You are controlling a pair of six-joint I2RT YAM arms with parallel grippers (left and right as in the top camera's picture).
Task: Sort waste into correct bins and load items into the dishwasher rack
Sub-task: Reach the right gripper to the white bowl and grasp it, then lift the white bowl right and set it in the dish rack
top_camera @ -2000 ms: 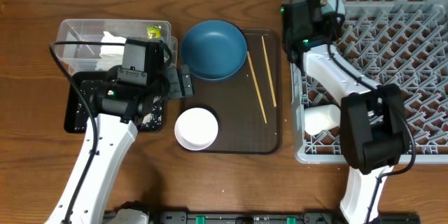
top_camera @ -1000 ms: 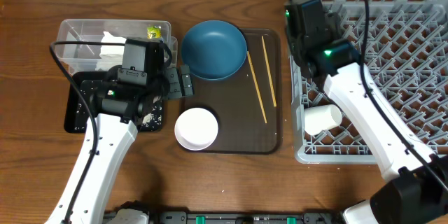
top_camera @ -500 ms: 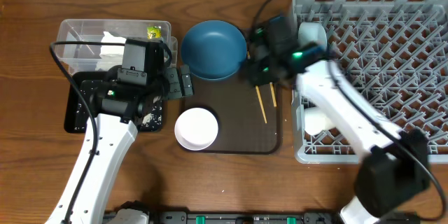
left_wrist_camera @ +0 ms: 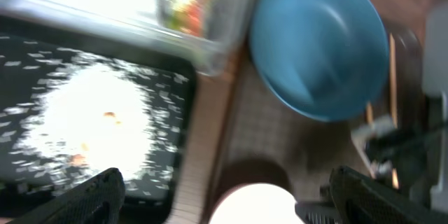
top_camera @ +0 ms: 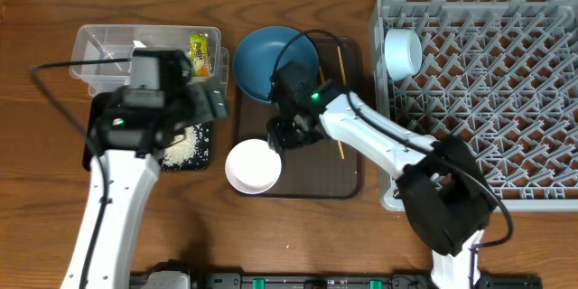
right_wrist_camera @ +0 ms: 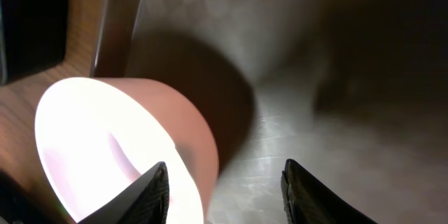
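My right gripper (top_camera: pixel 287 135) is open, low over the brown serving tray (top_camera: pixel 312 176). In the right wrist view the rim of the white shallow bowl (right_wrist_camera: pixel 105 154) stands between the open jaws of my right gripper (right_wrist_camera: pixel 231 196), untouched. This bowl (top_camera: pixel 253 165) sits at the tray's front left. The dark blue bowl (top_camera: pixel 271 63) and chopsticks (top_camera: pixel 348 86) lie behind. My left gripper (top_camera: pixel 217 104) is open and empty by the black tray (top_camera: pixel 108 149), which holds rice crumbs (top_camera: pixel 185 144). The clear tub (top_camera: pixel 108 50) holds the napkin and the wrapper (top_camera: pixel 199 52). The light blue bowl (top_camera: pixel 402 51) sits in the rack (top_camera: pixel 488 99). The white cup is hidden.
My right arm stretches from the rack's front left corner across the serving tray. The left wrist view is blurred and shows the dark blue bowl (left_wrist_camera: pixel 318 42), the crumbs (left_wrist_camera: pixel 91 122) and the white bowl (left_wrist_camera: pixel 255 206) between the left gripper's spread fingers.
My right arm swung left from the rack to the white bowl, leaving the light blue bowl in the rack. My left arm shifted a little left.
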